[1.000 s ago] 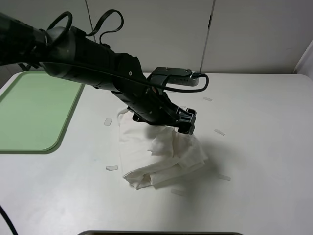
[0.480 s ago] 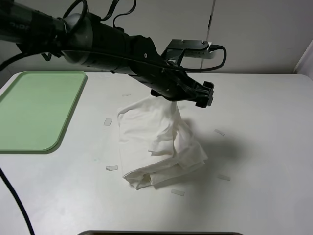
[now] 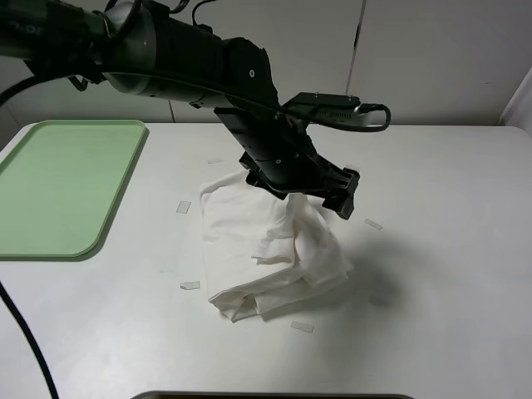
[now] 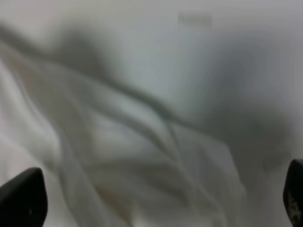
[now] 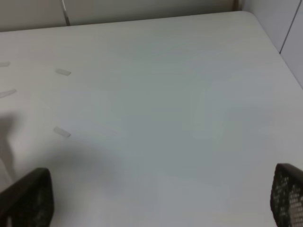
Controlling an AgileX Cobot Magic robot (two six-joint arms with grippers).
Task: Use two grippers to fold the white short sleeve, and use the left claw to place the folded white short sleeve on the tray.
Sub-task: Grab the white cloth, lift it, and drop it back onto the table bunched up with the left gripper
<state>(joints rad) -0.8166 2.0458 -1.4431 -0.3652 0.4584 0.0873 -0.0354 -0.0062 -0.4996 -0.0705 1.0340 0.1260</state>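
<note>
The left claw (image 3: 339, 198) hung over the white short sleeve (image 3: 270, 253), reaching across the middle of the table (image 3: 449, 249) from the left side, and its jaws stood spread wide with nothing between them; the left wrist view showed only blurred folds of cloth between the two finger tips at the frame's corners. The shirt lay in a rumpled, half-gathered heap at the centre, thicker on its right flank and not yet a neat packet. The tray (image 3: 58, 187) sat well apart on the far left, bare green. The right gripper (image 5: 156, 222) was also spread wide, looking down on bare table with a few small tape strips (image 5: 62, 72), and it did not show in the overhead view. My call: folding was unfinished, so the claw needed to come down on a clean hem or edge at the heap's right side, not the bunched middle, and pinch a single layer. The other arm ought to pin or take the opposite edge, or the whole pile could drag and unravel instead of folding over.
</note>
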